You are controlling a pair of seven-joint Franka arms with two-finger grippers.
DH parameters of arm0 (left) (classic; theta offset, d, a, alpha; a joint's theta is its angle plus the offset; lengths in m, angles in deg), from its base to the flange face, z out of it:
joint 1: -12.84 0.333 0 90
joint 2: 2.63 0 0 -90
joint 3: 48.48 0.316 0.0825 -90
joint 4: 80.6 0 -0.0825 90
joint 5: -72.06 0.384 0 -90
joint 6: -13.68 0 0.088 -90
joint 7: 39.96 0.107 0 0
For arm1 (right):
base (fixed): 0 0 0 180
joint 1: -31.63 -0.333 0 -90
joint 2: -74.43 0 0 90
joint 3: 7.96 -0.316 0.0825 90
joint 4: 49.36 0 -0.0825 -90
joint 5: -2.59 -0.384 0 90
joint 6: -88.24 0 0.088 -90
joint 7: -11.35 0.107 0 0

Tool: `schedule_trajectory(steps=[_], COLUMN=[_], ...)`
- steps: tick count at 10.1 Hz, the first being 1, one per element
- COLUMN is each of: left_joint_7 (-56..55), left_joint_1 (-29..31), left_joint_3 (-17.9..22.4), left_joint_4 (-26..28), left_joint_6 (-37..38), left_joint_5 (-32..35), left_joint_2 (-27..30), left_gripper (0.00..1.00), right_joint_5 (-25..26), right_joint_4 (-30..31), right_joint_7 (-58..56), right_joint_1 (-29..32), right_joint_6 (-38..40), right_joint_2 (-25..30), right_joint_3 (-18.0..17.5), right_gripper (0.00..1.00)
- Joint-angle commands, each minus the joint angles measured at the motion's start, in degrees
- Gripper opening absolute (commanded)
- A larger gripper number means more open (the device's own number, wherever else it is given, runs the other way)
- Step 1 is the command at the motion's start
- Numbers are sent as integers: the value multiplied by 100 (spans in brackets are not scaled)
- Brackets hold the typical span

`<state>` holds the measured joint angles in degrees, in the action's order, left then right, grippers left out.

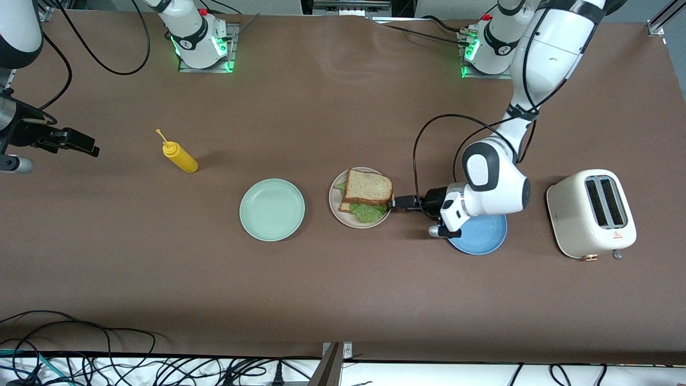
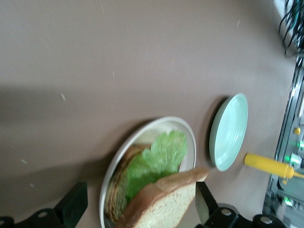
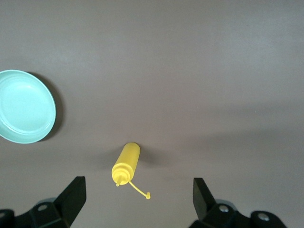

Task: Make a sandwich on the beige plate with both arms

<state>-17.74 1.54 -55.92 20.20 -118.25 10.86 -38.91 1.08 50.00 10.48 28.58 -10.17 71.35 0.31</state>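
Observation:
The sandwich (image 1: 367,187) lies on the beige plate (image 1: 333,206) mid-table: a bottom bread slice, green lettuce (image 1: 368,213) and a top slice. In the left wrist view the top slice (image 2: 166,204) leans tilted over the lettuce (image 2: 159,159) on the plate (image 2: 187,130). My left gripper (image 1: 395,202) is low at the plate's edge toward the left arm's end, open, its fingers wide on either side of the top slice (image 2: 140,204). My right gripper (image 1: 91,147) waits up in the air at the right arm's end, open and empty (image 3: 137,199).
A mint green plate (image 1: 272,209) sits beside the beige plate toward the right arm's end. A yellow squeeze bottle (image 1: 181,155) lies farther from the front camera than it. A blue plate (image 1: 482,238) lies under the left wrist. A cream toaster (image 1: 591,213) stands at the left arm's end.

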Motion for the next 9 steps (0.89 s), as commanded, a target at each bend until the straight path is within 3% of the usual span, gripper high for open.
schedule_trajectory(steps=[1, 4, 5, 9], left_joint_7=[124, 124, 124, 98], left_joint_1=[696, 1199, 1252, 1385], left_joint_3=[24, 215, 313, 358], left_joint_4=[736, 1274, 1475, 1504], left_joint_6=[-79, -27, 35, 403], left_joint_5=[-190, -138, 193, 3222], left_joint_2=[960, 2138, 2516, 3511], left_gripper=[100, 100, 100, 100], right_joint_5=[-60, -51, -42, 178], right_joint_4=[-30, -56, -74, -91], right_joint_7=[-115, -107, -107, -107], right_joint_1=[-117, -135, -135, -135], right_joint_6=[130, 147, 147, 261], right_joint_2=[97, 88, 97, 115], right_joint_3=[87, 87, 95, 122], right_gripper=[100, 100, 100, 100])
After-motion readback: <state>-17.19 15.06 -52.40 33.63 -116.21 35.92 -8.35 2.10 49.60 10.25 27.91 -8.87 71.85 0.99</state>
